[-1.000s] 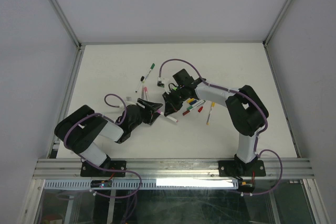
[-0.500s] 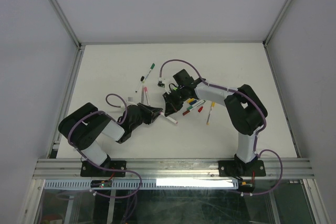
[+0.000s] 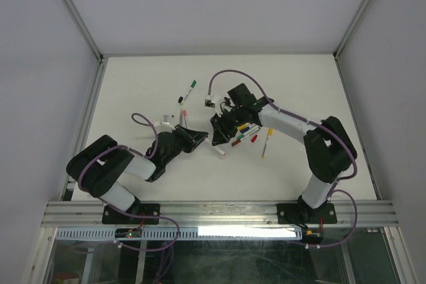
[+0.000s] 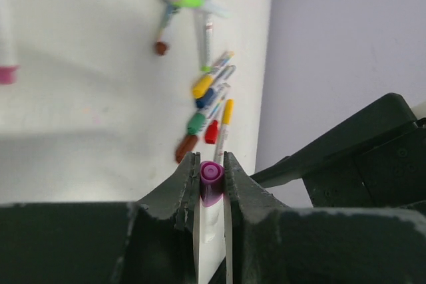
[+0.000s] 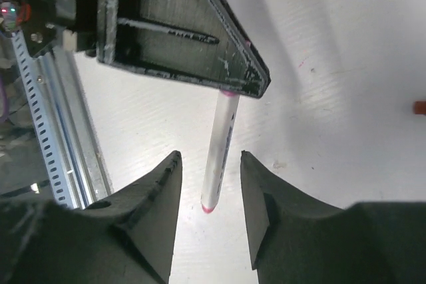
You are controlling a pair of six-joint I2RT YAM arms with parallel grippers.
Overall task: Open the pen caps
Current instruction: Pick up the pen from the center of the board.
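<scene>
A short magenta plastic pen cap sits low in the centre of the left wrist view, pinched end-on between the narrow jaws of the left gripper, which are closed tight on it. Its thin white pen barrel with a pink tip runs down the middle of the right wrist view, between the parted fingers of the right gripper, whose jaws stand wide and touch nothing. A cluster of loose pens with coloured ends lies above on the white table
</scene>
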